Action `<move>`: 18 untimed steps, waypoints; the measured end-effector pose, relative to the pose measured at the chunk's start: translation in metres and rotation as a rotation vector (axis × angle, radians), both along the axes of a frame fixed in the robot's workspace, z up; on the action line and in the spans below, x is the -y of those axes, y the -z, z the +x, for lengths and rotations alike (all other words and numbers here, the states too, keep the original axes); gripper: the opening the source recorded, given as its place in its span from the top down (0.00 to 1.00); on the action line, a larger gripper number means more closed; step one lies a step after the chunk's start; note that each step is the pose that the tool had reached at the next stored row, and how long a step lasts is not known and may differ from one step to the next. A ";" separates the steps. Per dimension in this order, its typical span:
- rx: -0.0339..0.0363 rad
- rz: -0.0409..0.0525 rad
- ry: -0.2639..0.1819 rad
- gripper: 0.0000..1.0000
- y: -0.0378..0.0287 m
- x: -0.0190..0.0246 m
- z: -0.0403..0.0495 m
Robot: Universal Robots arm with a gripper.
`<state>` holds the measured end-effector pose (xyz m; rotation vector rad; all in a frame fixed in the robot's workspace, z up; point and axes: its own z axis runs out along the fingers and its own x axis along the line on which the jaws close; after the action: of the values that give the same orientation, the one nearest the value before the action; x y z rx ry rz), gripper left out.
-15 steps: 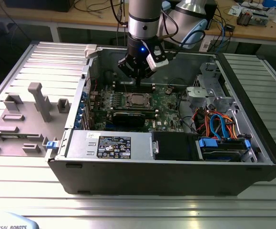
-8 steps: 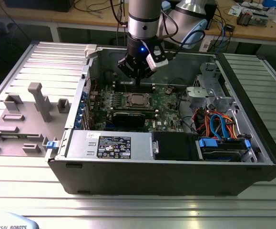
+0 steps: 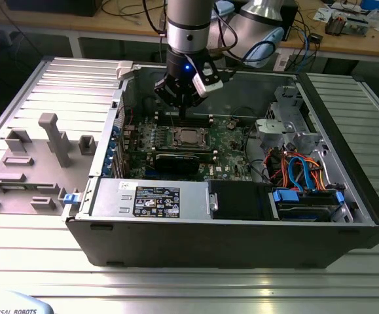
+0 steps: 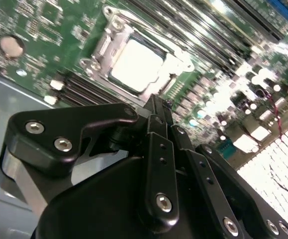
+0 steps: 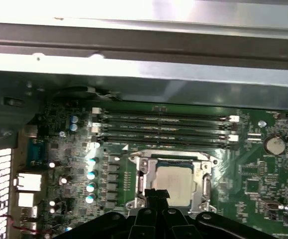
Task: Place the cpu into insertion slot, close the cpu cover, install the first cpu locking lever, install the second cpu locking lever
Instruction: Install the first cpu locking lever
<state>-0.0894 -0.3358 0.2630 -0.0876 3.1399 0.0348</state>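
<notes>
1. The exterior view takes in the whole open computer case point(image 3: 209, 243) lying on a slatted aluminium table point(image 3: 176, 288). The arm reaches down into it, with the gripper point(image 3: 182, 108) over the green motherboard point(image 3: 232, 140).
2. Both wrist views bring the socket close. The cpu point(image 5: 178, 181) sits in the insertion slot point(image 5: 211, 162), silvery top up. The cpu cover point(image 5: 144, 177) lies flat as a shiny frame around it. I cannot tell whether the locking levers are latched.
3. In the second wrist view the black fingers point(image 4: 159, 149) meet in one narrow tip with nothing between them. That tip is at the socket's edge, and whether it touches I cannot tell.
4. The first wrist view adds the memory slots point(image 5: 163, 124) just beside the socket. Beyond them the grey case wall point(image 5: 134, 84) rises close behind, so room is tight on that side. A coin battery point(image 5: 273, 145) sits off to one side on the board.
5. In the exterior view a long black expansion card point(image 3: 176, 161) runs just in front of the socket. Nearer the camera lies the labelled power supply point(image 3: 150, 198).
6. Towards the exterior view's right, orange and blue cables point(image 3: 297, 170) bunch by the drive bay, well apart from the socket.
7. Outside the case, at the exterior view's left, grey fixture blocks point(image 3: 55, 137) stand on a flat grey base on the table.
</notes>
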 end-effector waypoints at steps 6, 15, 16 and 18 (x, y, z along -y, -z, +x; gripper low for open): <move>0.0213 0.0004 0.000 0.89 0.0032 -0.0001 -0.0367; 0.0247 0.0007 0.000 0.89 0.0040 -0.0118 -0.0438; 0.0251 0.0007 0.000 0.89 0.0041 -0.0135 -0.0438; 0.0263 0.0008 0.000 0.89 0.0042 -0.0191 -0.0432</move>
<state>-0.1325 -0.3167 0.2588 -0.0872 3.1136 0.0345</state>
